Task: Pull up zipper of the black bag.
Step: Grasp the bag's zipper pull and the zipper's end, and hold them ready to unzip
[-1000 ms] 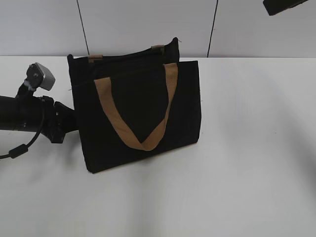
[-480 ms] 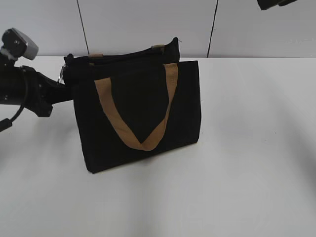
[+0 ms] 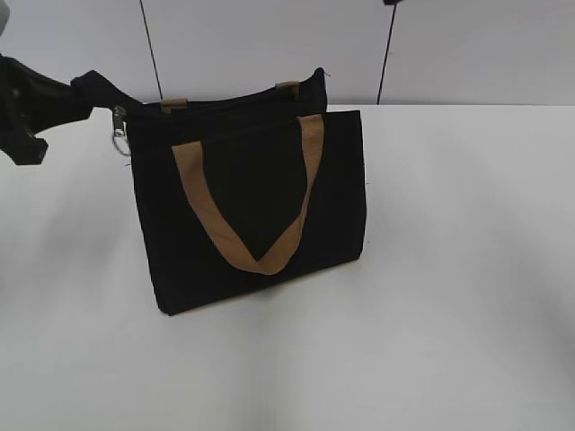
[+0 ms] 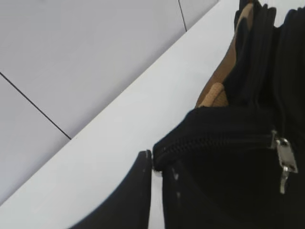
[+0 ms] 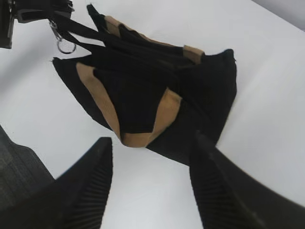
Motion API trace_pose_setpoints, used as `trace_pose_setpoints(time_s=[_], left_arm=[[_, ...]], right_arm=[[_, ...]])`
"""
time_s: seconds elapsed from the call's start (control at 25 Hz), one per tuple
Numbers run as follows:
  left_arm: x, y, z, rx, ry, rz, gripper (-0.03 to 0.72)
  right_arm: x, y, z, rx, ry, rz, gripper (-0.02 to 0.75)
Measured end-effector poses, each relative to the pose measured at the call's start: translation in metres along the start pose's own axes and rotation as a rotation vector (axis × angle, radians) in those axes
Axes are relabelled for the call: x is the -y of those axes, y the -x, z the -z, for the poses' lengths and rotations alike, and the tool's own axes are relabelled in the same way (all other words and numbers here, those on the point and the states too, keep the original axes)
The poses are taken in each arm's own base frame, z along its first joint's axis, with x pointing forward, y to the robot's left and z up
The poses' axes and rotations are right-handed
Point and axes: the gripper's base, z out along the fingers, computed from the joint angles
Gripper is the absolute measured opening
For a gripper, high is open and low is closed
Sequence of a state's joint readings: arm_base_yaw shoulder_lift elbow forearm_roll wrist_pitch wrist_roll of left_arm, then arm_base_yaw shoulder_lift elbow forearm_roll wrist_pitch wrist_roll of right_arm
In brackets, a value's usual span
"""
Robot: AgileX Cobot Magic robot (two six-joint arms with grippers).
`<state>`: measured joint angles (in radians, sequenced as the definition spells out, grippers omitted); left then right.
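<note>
The black bag (image 3: 252, 206) stands on the white table (image 3: 449, 314). The left gripper (image 3: 85, 90) pinches the zipper (image 4: 214, 140) end at its far-left corner; the right gripper (image 5: 150, 186) hangs open above.

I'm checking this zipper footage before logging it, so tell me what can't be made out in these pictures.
- Left gripper: exterior view cuts the arm at the left edge; dark against the black bag, so its grip on the zipper end is unclear there. Left wrist view shows both fingers.
- Right gripper: almost wholly beyond the exterior view's top edge.
- Bag interior: hidden by fabric in every view.
</note>
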<state>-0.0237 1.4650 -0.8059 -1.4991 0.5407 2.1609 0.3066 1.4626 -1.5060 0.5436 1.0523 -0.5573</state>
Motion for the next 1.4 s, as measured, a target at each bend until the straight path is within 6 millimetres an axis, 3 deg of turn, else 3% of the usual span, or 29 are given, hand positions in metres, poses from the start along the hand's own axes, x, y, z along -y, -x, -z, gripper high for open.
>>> trace_pose_setpoints(time_s=[0.32,0.76,1.16,1.4], left_arm=[[-0.001,0.024,0.031,0.059,0.103,-0.064,0.028],[-0.007,0.031,0.047,0.047,0.221,-0.042,0.028],[-0.006,0.037,0.056,0.067,0.249,-0.049,0.028],[-0.006,0.037,0.057,0.067,0.25,-0.049,0.028]], right_arm=[[-0.04,0.012,-0.026,0.036,0.08,0.058,0.396],[-0.089,0.028,-0.095,-0.014,0.206,0.133,0.396],[-0.107,0.026,-0.155,0.03,0.238,0.044,0.396],[-0.1,0.02,-0.185,0.033,0.2,0.112,0.396]])
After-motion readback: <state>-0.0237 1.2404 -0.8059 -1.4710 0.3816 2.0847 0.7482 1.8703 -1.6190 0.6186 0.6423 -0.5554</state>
